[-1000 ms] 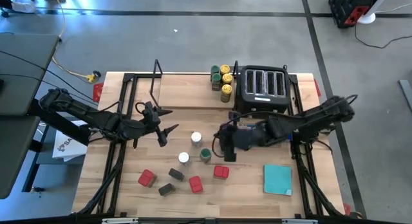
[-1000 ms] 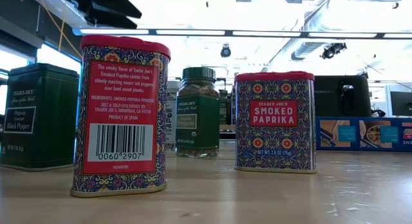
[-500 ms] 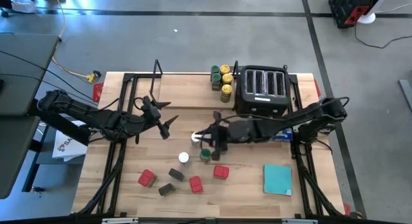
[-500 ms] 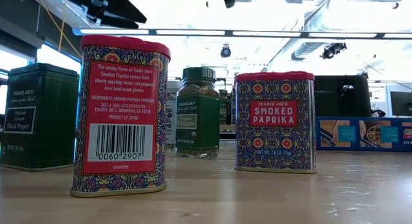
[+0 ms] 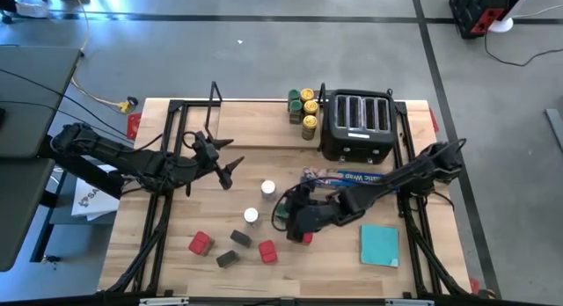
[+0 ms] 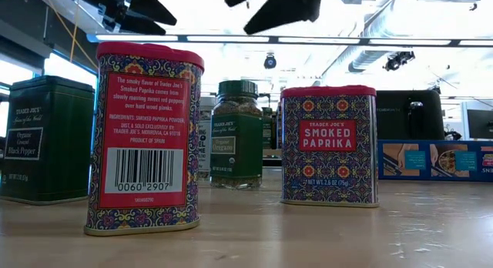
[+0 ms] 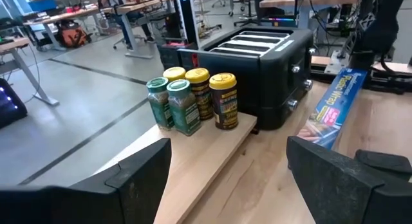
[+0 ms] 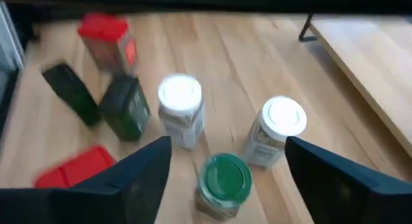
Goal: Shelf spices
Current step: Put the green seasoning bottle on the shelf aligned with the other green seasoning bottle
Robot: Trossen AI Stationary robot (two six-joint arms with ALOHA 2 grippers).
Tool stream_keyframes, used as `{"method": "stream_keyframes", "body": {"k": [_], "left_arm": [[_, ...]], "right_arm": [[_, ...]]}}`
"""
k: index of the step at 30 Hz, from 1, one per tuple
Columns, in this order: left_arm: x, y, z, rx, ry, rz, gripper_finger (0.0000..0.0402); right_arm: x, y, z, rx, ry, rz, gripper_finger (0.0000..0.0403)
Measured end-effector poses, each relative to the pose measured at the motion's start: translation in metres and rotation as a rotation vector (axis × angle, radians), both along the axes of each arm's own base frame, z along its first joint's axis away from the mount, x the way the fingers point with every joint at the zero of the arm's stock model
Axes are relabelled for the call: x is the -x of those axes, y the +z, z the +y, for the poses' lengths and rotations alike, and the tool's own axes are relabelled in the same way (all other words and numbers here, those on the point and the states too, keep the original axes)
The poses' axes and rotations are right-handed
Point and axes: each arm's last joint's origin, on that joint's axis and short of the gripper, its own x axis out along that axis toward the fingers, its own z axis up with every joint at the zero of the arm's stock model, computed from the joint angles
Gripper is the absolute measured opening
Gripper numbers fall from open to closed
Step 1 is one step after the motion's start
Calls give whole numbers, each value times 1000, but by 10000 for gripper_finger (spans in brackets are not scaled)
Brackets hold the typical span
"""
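Loose spices stand and lie on the table's near half: a green-lidded jar (image 8: 225,180), two white-lidded jars (image 8: 180,105) (image 8: 280,124), red tins (image 5: 201,244) (image 5: 266,251) and dark tins (image 5: 241,239). My right gripper (image 8: 228,176) hovers open above the green-lidded jar, one finger on either side and clear of it. Several yellow- and green-lidded jars (image 5: 302,108) stand on the light-wood shelf (image 5: 255,126) at the far side. My left gripper (image 5: 224,168) waits open, raised over the table's left half, facing those jars.
A black four-slot toaster (image 5: 356,121) stands at the shelf's right end. A long blue wrap box (image 5: 347,177) lies in front of it, beside my right arm. A flat teal square (image 5: 380,244) lies at the near right. A red tin (image 5: 302,236) sits just near of my right gripper.
My right gripper has come down and toward the table's near edge, from over the blue box to above the green-lidded jar, rolling as it went, and it has opened from shut. The blue box now shows. The spices have not moved.
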Motion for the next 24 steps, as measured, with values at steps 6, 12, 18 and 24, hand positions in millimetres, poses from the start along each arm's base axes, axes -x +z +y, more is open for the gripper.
{"method": "stream_keyframes", "body": {"k": [6, 12, 18, 24], "left_arm": [[0, 0, 0, -10, -3, 6, 303], [0, -1, 0, 8, 3, 3, 303], [-1, -2, 0, 18, 2, -1, 303], [-1, -2, -1, 27, -19, 0, 303]], "right_arm": [[4, -17, -4, -10, -83, 18, 316], [6, -31, -10, -28, -123, -5, 316], [6, -47, -9, -66, -100, -103, 316], [10, -60, -11, -80, -89, -158, 316]]}}
